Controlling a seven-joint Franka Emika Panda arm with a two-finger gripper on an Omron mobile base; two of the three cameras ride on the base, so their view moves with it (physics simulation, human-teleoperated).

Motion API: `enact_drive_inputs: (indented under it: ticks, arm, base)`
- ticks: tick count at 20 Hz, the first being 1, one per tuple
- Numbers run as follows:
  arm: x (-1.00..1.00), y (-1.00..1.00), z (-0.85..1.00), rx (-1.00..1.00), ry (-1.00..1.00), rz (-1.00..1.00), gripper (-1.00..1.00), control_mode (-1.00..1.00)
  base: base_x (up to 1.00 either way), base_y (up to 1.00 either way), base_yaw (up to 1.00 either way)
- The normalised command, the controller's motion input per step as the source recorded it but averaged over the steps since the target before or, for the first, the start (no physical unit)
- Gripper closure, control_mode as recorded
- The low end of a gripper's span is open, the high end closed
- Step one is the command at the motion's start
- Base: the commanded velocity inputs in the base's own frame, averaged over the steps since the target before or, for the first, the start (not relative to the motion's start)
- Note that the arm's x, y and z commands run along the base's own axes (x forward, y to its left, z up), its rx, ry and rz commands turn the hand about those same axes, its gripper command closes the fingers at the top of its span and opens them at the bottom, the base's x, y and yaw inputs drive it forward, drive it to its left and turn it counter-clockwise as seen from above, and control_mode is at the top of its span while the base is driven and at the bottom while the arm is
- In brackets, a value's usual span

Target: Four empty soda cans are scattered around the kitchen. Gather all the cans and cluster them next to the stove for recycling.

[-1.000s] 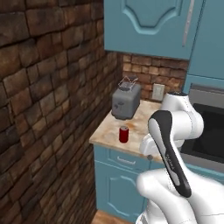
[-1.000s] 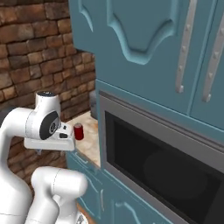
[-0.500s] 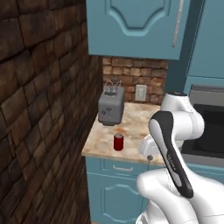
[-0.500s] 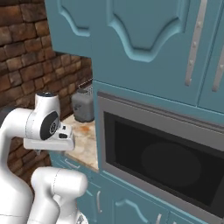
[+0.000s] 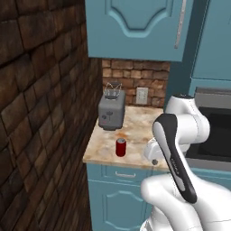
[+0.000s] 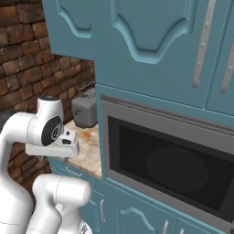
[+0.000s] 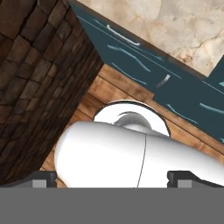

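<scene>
One soda can (image 5: pixel 121 147) is present: a small red cylinder with a silver top, upright, standing near the front edge of the beige marbled countertop (image 5: pixel 135 135) in the left base view. It stands apart from every other item; a faint reddish mark lies on the counter just behind it. One grey toaster (image 5: pixel 111 112) sits further back on the same countertop, toward the dark red brick wall (image 5: pixel 40 113), and shows again in the right base view (image 6: pixel 85 112). One white wall outlet (image 5: pixel 142 95) is mounted on the brick backsplash behind the counter, right of the toaster. Teal upper cabinets (image 5: pixel 135 27) hang above, and a teal drawer front with one handle (image 5: pixel 124 174) sits below the counter edge. One black built-in microwave (image 6: pixel 178 169) occupies the cabinet run to the right of the counter. The white arm (image 5: pixel 178 135) rises in the foreground right of the can and covers the counter's right end. The gripper (image 7: pixel 111 178) is released, jaws standing wide with nothing between them; in the hand view it points down over wooden floor (image 7: pixel 113 94) and teal cabinet fronts, with the counter edge at upper right.
</scene>
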Motion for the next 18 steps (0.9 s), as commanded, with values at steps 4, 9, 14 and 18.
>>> enact_drive_inputs:
  ticks: [4,9,14,18]
  arm:
    - [0.00,0.00,0.00,0.00,0.00,0.00,-1.00,1.00]
    - [0.50,0.53,0.00,-0.03,0.02,-0.01,-1.00,-1.00]
    - [0.81,0.59,0.00,-0.09,0.11,-0.11,-1.00,-1.00]
    - [0.55,0.22,0.00,-0.07,0.02,-0.10,-1.00,-1.00]
  base:
    - [0.00,0.00,0.00]
    - [0.00,0.00,0.00]
    - [0.00,0.00,0.00]
    - [0.00,0.00,0.00]
